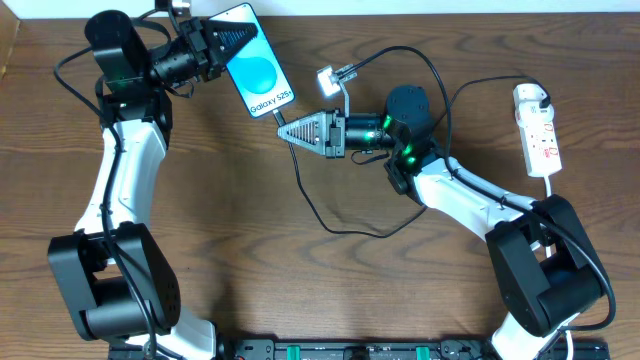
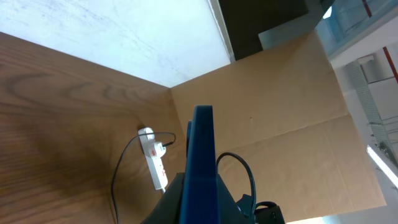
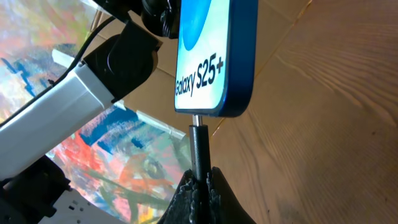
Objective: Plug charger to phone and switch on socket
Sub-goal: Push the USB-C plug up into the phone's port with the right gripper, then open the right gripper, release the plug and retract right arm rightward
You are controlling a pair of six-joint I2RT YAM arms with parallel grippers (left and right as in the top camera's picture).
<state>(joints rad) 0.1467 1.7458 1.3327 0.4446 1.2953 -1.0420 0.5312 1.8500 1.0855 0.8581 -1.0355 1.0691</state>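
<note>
A: Where do we log the phone (image 1: 255, 62)?
B: Held above the table (image 1: 220, 220) at the far edge, just left of centre. Its blue screen faces the overhead camera and "Galaxy S25+" is readable. The left gripper (image 1: 232, 45) is clamped on its upper end.
A: And the charger (image 1: 322, 218)?
B: Its black cable loops across the middle of the table. The right gripper (image 1: 284, 128) is closed tight on the connector tip (image 3: 199, 146) and points it at the phone's lower edge. In the right wrist view we see the metal end of the tip meeting that edge at the port. We cannot tell whether it is fully seated.
A: Socket (image 1: 537, 128)?
B: Flat on the table at the far right, well apart from both grippers, with a white plug (image 1: 528, 97) at its far end. We cannot read the switch position.
</note>
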